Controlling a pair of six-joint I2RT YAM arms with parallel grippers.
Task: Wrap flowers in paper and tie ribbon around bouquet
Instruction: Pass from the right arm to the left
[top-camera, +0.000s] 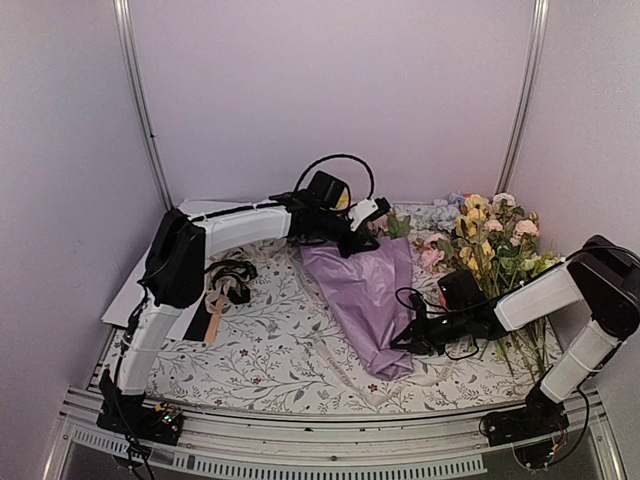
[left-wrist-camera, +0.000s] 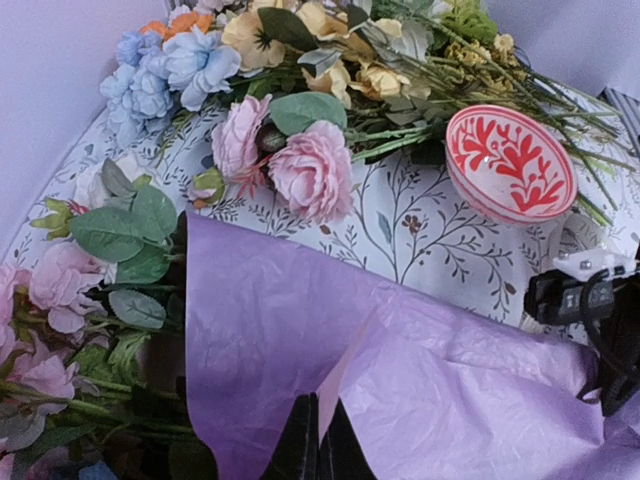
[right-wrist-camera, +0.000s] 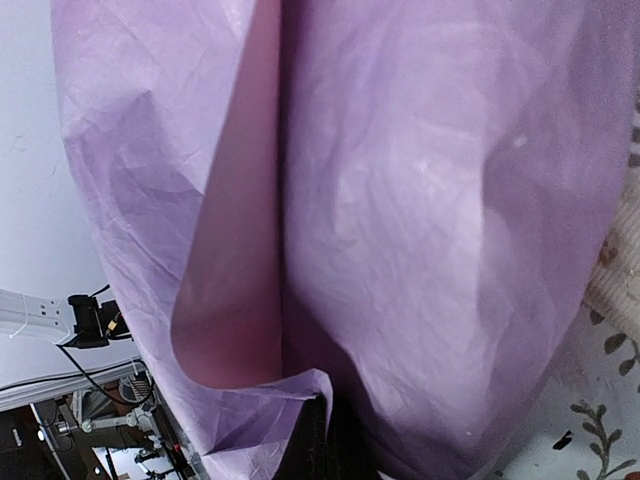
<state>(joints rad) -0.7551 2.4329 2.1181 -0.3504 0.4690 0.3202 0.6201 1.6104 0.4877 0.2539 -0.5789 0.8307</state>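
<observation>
Left hand (left-wrist-camera: 318, 435) is shut, fingers pressed together on the far edge of the lilac-purple crinkled paper sheet (top-camera: 365, 290), and a pinkish inner layer pokes up right at the tips. Right hand (right-wrist-camera: 322, 440) is shut too, pinched on a fold at the sheet's near end. Its wrist view is nearly all purple paper, the pink lining showing inside the fold. From the top camera I see the sheet lying as a long loose roll on the desk (top-camera: 280, 345), which has a white leaf-print cloth over it. It runs from the left hand at the far end to the right hand near the front edge. The bunch of pink blooms with green leaves (left-wrist-camera: 60, 290) sits at the sheet's far end, just beside the left hand, stems going under the paper edge; I can't tell how much is covered. Beyond it on the cloth are two loose pink roses (left-wrist-camera: 300, 165), a pale blue flower head (left-wrist-camera: 160, 70) and a pile of long-stemmed yellow flowers (top-camera: 490, 240) on the right side, with a red-and-white patterned bowl (left-wrist-camera: 510, 160) just beside those stems. A coiled tan-and-dark ribbon bundle (top-camera: 225, 285) lies on the left, well apart from the paper.
</observation>
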